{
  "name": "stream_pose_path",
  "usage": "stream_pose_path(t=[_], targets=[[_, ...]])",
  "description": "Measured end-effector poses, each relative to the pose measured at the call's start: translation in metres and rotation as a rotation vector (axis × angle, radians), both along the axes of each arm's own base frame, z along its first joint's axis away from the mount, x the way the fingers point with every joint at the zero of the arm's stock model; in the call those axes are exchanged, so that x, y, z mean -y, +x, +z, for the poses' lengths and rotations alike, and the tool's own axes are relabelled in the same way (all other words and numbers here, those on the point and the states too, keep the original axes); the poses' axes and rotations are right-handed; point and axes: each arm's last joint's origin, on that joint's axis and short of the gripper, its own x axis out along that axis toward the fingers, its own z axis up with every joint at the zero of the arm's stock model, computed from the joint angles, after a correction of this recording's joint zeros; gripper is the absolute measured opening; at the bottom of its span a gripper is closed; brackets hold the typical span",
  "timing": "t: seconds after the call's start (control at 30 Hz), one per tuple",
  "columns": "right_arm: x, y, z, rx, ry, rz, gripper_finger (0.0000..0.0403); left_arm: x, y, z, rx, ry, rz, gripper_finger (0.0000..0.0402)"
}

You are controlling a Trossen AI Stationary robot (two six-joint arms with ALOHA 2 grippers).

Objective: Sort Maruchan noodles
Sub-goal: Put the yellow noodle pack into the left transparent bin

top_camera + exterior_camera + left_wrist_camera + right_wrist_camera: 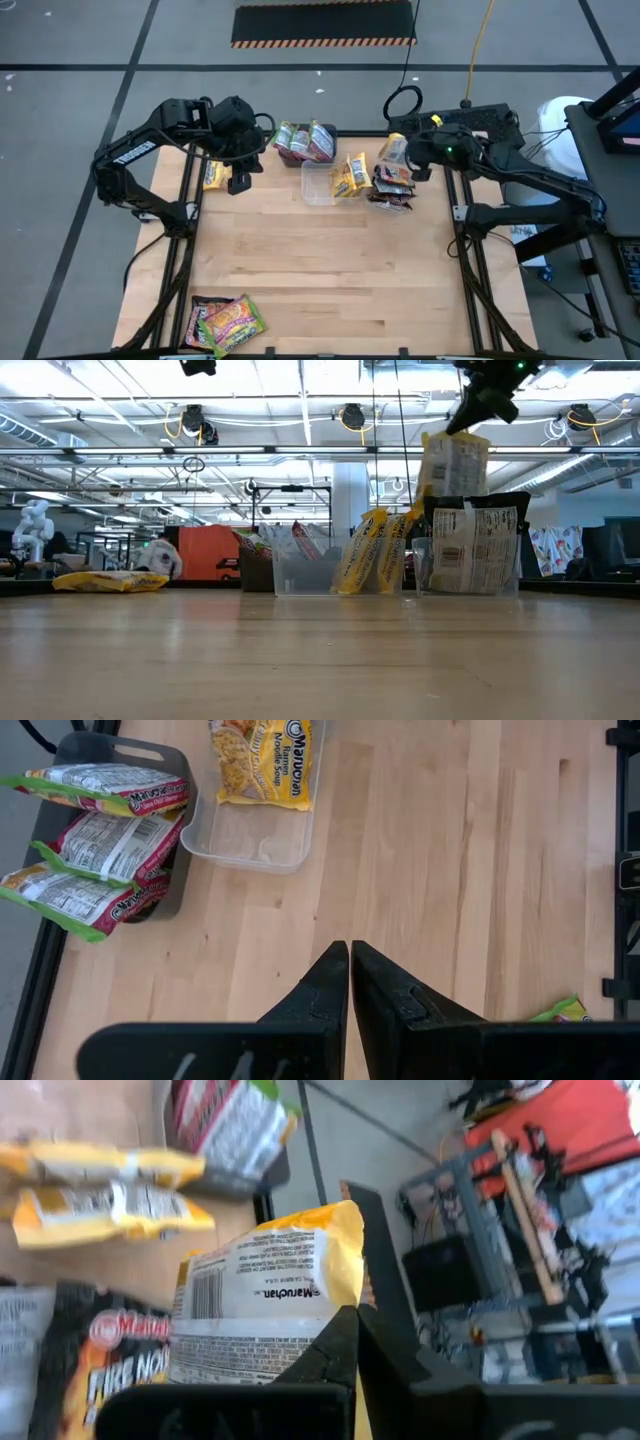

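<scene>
My right gripper (355, 1330) is shut on a yellow Maruchan packet (394, 150) and holds it above a stack of dark brown-black packets (475, 550) near the table's far right. Two yellow packets (350, 178) stand leaning in and against a clear tub (318, 192). Green-edged packets (100, 840) fill a dark grey box (330, 130). My left gripper (350, 965) is shut on nothing, over the far left of the table beside a lone yellow packet (213, 175) lying flat. More green-and-pink packets (225, 322) lie at the near left corner. My right gripper pinches the yellow packet between its two fingers at an edge (325, 1295), coming in at a slant, closer to sideways than down. The packet (455, 465) hangs upright below the fingers, lifted off the table, its lower end just above the dark packets.
The wide middle and near right of the wooden table (330, 270) is bare. The box, tub and dark stack crowd the far edge between the two arms. Black frame rails (185, 250) run along both table sides.
</scene>
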Motion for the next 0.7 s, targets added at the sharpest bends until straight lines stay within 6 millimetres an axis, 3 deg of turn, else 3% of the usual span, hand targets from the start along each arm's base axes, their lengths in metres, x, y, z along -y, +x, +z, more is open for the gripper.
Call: stream_pose_path(t=[0.3,0.53,0.7], targets=[[-0.014,0.023,0.025,0.072,-0.051,0.141,0.0,0.0,0.0,0.0,0.0,0.0,0.0,0.0021],[-0.031,0.049,0.044,0.152,-0.047,0.413,0.0,0.0,0.0,0.0,0.0,-0.001,0.001,0.0021],[-0.037,0.064,0.046,0.182,-0.081,0.544,0.0,0.0,0.0,0.0,0.0,-0.004,0.007,0.0021]])
